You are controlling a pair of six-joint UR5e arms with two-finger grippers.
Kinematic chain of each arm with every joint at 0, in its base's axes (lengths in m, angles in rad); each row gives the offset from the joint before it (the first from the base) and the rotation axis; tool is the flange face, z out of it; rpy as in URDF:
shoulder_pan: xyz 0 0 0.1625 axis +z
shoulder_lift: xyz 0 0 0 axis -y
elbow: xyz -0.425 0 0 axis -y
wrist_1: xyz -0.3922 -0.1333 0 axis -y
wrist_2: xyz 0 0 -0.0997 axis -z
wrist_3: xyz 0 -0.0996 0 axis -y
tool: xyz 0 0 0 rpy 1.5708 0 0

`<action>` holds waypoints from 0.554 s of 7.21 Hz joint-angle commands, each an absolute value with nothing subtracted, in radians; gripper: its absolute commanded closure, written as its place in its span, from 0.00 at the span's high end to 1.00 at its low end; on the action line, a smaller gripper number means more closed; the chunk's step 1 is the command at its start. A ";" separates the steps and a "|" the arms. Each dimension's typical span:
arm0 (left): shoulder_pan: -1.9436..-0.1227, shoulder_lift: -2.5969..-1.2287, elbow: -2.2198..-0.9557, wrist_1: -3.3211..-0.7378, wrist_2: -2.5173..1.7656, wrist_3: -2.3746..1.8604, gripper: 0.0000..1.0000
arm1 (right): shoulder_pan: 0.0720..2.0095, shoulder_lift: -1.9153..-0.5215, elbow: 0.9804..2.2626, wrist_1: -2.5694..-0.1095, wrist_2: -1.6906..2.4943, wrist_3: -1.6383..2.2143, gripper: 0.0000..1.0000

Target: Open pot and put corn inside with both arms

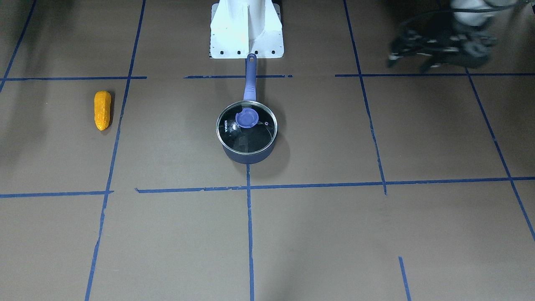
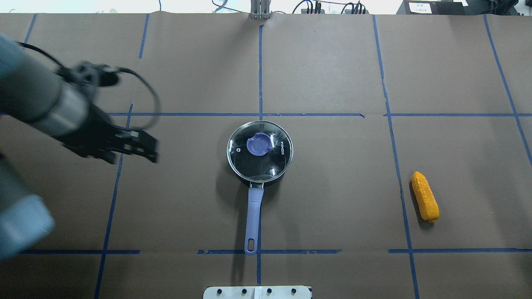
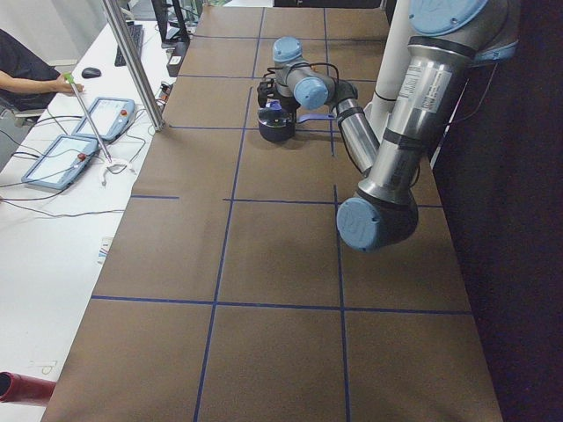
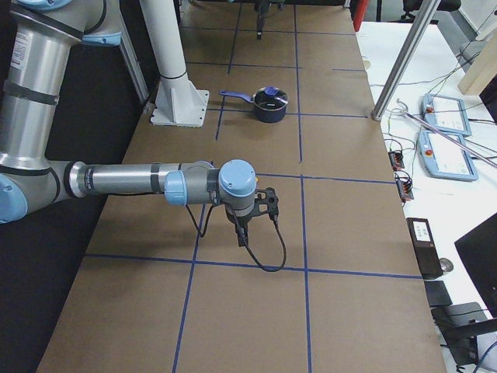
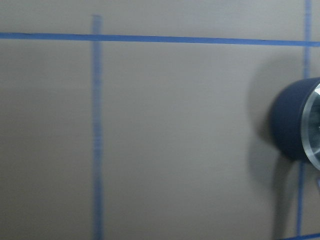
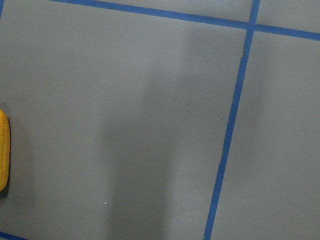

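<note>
The pot (image 1: 247,155) stands at the table's middle with its glass lid (image 1: 250,136) on and its blue knob (image 1: 247,118) on top. Its handle (image 2: 253,216) points toward the robot's base. The corn (image 2: 425,202) lies flat on the robot's right side, well apart from the pot; its edge shows in the right wrist view (image 6: 2,150). My left gripper (image 2: 151,150) hovers left of the pot, blurred, its fingers apart and empty. The pot's side shows in the left wrist view (image 5: 292,120). My right gripper (image 4: 240,224) shows only in the exterior right view; it is open.
The white stand (image 1: 246,29) is at the robot's edge, just behind the handle's end. Blue tape lines cross the brown table. Operator consoles (image 4: 443,116) lie off the table's far side.
</note>
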State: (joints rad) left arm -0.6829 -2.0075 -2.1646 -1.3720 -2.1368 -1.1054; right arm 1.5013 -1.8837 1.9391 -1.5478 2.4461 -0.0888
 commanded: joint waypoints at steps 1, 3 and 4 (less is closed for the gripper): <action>-0.508 -2.318 -1.929 -1.292 -1.918 -1.241 1.00 | 1.477 -1.884 1.936 -1.549 2.438 -0.075 1.00; -0.508 -2.464 -1.724 -1.295 -1.913 -1.265 1.00 | 1.477 -1.884 1.933 -1.549 2.439 -0.075 1.00; -0.508 -2.511 -1.660 -1.296 -1.913 -1.275 1.00 | 1.476 -1.884 1.928 -1.549 2.439 -0.075 1.00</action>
